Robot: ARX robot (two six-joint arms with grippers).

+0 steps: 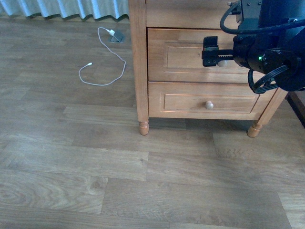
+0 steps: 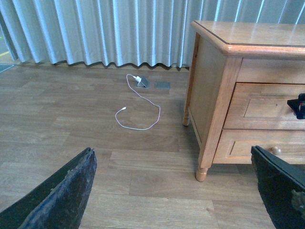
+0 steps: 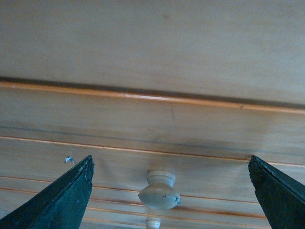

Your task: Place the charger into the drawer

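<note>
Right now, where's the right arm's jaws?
Front view: right gripper is at the taller drawer, open and lined up on its knob.

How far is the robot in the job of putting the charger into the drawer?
Nothing looks done yet. The drawer is shut, and the white charger is still in the floor socket, its thin white cable lying on the floor. In hand: the right gripper, fingers open, is lined up in front of the drawer's knob but not closed on it. Left to do: pull the drawer open, fetch the charger and put it in.
</note>
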